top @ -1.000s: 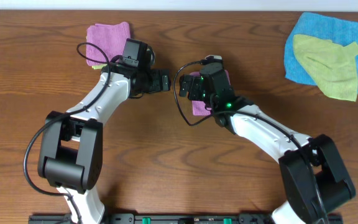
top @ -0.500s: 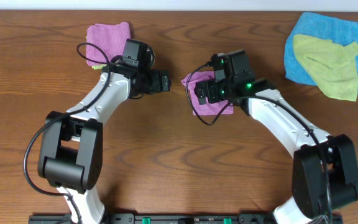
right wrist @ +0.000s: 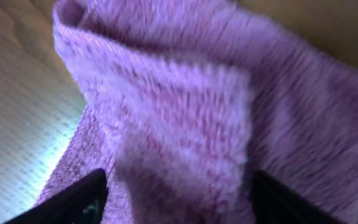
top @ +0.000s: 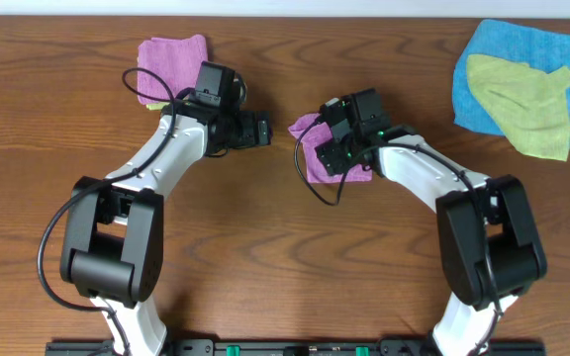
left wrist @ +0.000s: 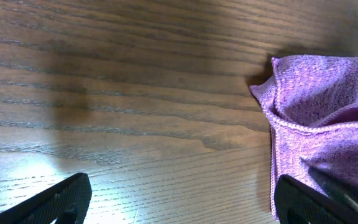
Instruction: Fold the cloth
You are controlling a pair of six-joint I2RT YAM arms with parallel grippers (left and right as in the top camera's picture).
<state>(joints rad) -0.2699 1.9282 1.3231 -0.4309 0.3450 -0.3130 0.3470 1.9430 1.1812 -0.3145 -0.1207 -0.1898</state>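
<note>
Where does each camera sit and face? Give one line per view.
Overhead: above the table, facing straight down; shows left gripper, right gripper, the cloth.
Left wrist: on the left arm, looking down at the table, with the cloth at the right edge; its open fingers show.
Right wrist: close over the cloth; its fingertips show.
Shared: all show the cloth.

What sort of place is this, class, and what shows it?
Probably a robotics lab bench: a left arm and right arm mounted at a wooden table, with a purple cloth between them and a blue cloth aside.
</note>
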